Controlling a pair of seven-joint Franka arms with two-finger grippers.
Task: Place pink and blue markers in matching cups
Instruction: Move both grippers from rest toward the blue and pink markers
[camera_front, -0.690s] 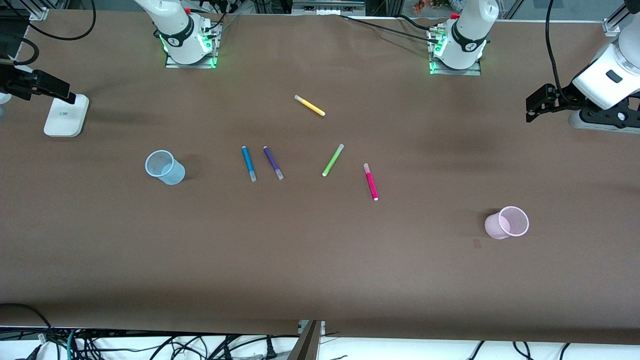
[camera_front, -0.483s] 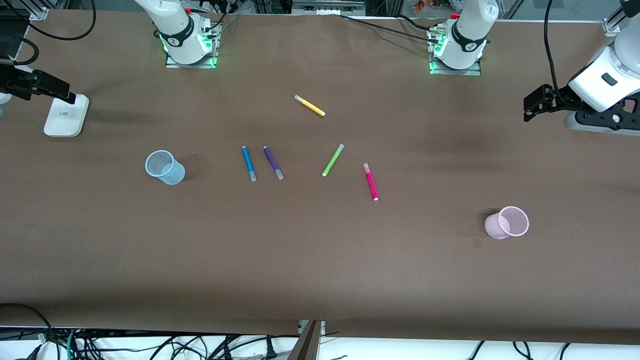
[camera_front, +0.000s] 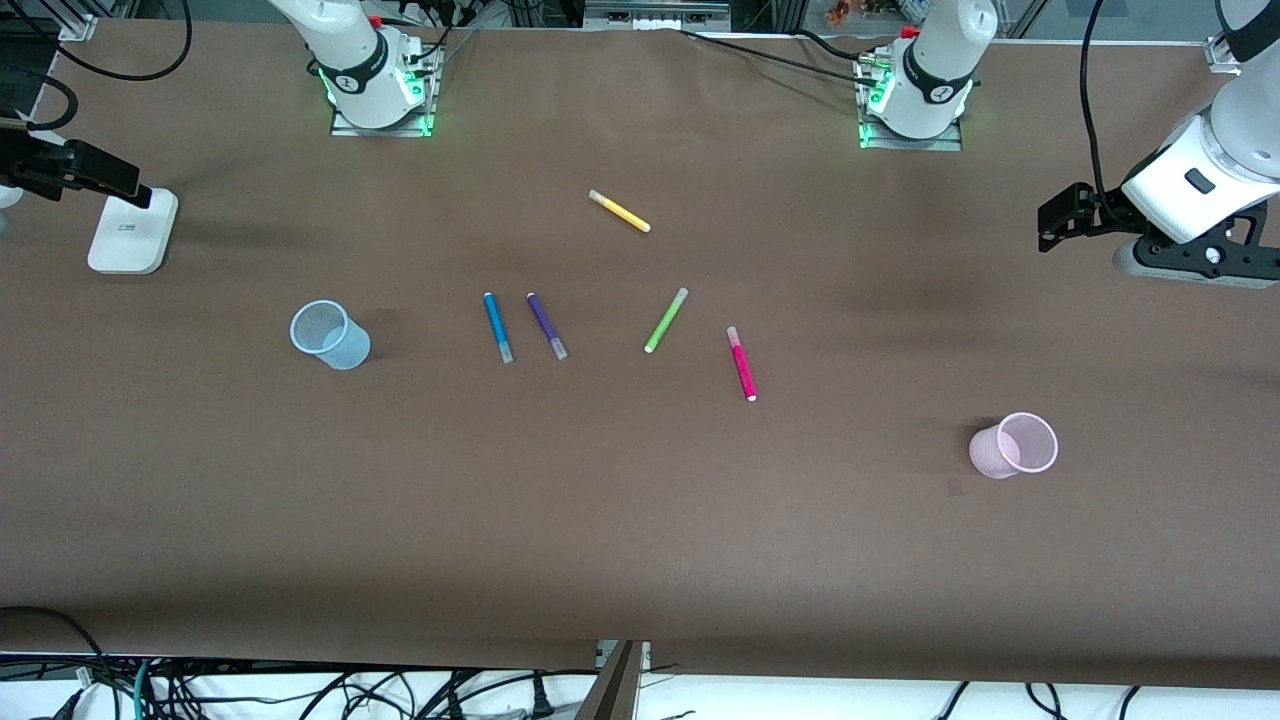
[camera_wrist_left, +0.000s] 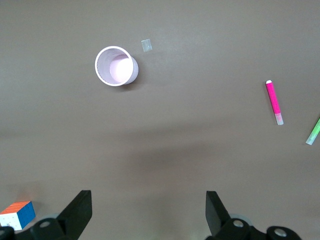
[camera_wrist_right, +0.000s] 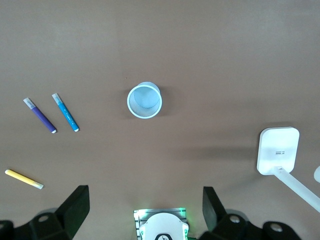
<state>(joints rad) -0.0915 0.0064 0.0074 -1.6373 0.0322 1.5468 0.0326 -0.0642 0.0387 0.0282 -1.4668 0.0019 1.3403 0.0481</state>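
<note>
The blue marker (camera_front: 497, 327) lies beside the purple pen (camera_front: 546, 326), toward the right arm's end. The light blue cup (camera_front: 329, 335) stands farther toward that end. The pink marker (camera_front: 742, 364) lies mid-table, and the pink cup (camera_front: 1013, 444) stands nearer the camera toward the left arm's end. My left gripper (camera_front: 1050, 220) hangs open and empty over the left arm's end; its wrist view shows the gripper (camera_wrist_left: 148, 210), pink cup (camera_wrist_left: 116, 66) and pink marker (camera_wrist_left: 274, 102). My right gripper (camera_front: 130, 185) hangs open over the right arm's end; its wrist view shows the gripper (camera_wrist_right: 145, 207), blue cup (camera_wrist_right: 144, 100) and blue marker (camera_wrist_right: 65, 112).
A green pen (camera_front: 666, 320) and a yellow pen (camera_front: 620, 211) lie mid-table. A white device (camera_front: 132, 231) sits under the right gripper. A colour cube (camera_wrist_left: 17, 214) lies near the left gripper. A small tape scrap (camera_wrist_left: 146, 45) lies by the pink cup.
The left arm and gripper have shifted a little toward the table's middle. The right arm, pens and cups have not moved.
</note>
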